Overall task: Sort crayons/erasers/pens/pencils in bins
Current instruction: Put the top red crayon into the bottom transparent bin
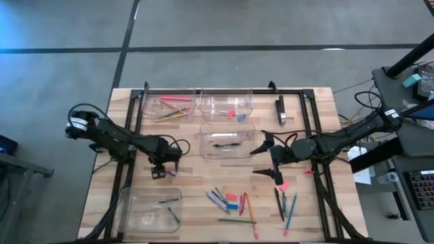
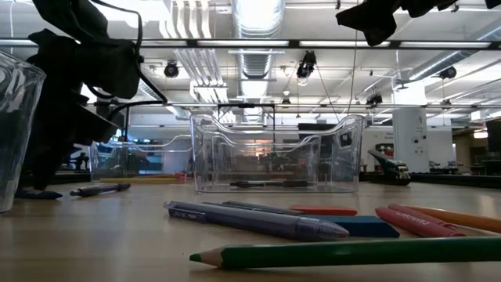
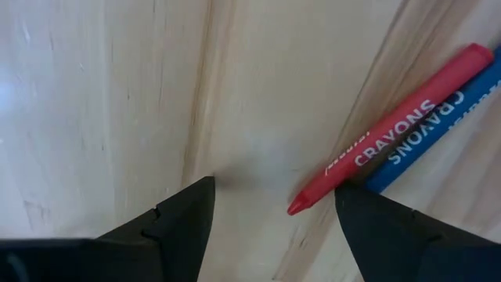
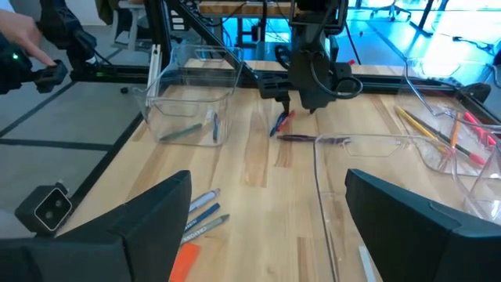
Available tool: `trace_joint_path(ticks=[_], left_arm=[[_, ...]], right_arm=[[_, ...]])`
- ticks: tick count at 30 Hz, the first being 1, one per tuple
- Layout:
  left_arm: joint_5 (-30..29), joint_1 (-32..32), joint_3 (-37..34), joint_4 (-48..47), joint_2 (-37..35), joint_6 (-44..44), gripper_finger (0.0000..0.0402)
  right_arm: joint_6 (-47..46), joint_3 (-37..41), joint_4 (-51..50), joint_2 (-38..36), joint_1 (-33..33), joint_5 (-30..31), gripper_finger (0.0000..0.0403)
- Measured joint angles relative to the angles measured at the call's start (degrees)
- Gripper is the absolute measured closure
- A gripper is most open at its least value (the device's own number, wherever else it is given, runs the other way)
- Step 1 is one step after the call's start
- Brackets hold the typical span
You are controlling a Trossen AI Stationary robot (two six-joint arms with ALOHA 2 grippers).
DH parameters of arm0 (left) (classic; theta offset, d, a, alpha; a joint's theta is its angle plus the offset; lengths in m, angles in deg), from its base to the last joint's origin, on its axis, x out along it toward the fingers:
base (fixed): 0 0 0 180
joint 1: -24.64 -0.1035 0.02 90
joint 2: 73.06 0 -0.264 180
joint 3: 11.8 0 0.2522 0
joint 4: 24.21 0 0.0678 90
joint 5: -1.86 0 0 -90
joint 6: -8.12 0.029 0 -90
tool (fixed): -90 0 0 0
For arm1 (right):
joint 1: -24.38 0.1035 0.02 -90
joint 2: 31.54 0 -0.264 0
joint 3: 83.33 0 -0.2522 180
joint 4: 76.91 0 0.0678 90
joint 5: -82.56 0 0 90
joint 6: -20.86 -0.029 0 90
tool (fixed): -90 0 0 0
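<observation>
Here, starting at the left of the table (image 1: 102,196), the left gripper (image 1: 160,171) hangs low over the wood with its fingers (image 3: 168,227) spread apart and holding nothing. In its wrist view a red crayon (image 3: 391,129) lies on the bare boards with its tip pointing into the gap between the two fingers, close to one of them, and a blue crayon (image 3: 438,125) lies touching it along its far side, partly behind that same finger. Toward the table's front edge from this gripper stands a clear bin (image 1: 149,210) with a few short sticks in it. Beyond the gripper, at the back of the table, another bin (image 1: 169,107) holds pink and yellow pencils (image 1: 173,112), and just beside it a third bin (image 1: 227,105) holds a red-pink eraser (image 1: 231,113) and a light blue one. The middle bin (image 1: 227,144) holds a dark pen (image 1: 227,145) and sits just left of the right gripper (image 1: 266,160), whose fingers (image 4: 133,227) also stand wide apart and empty, raised above the table. In front of those fingers a loose heap of crayons, pens and pencils (image 1: 234,202) lies scattered on the wood, and a small pink eraser (image 1: 283,185) lies just beside the base of the nearer finger. A few more pens and a blue stick (image 1: 285,203) rest further toward the front edge.
</observation>
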Motion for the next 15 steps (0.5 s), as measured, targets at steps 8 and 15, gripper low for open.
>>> trace_joint_path(ticks=[8, 15], left_arm=[[0.13, 0.07, 0.11, 0.3, 4.51, -1.41, 0.0198], [-1.36, 0.04, 0.11, 0.29, 5.24, -1.8, 0.0279]], right_arm=[[0.0, 0.07, 0.02, 0.66, -0.01, 0.0, 0.0078], [0.01, 0.07, 0.02, 1.5, -0.01, 0.34, 0.0078]])
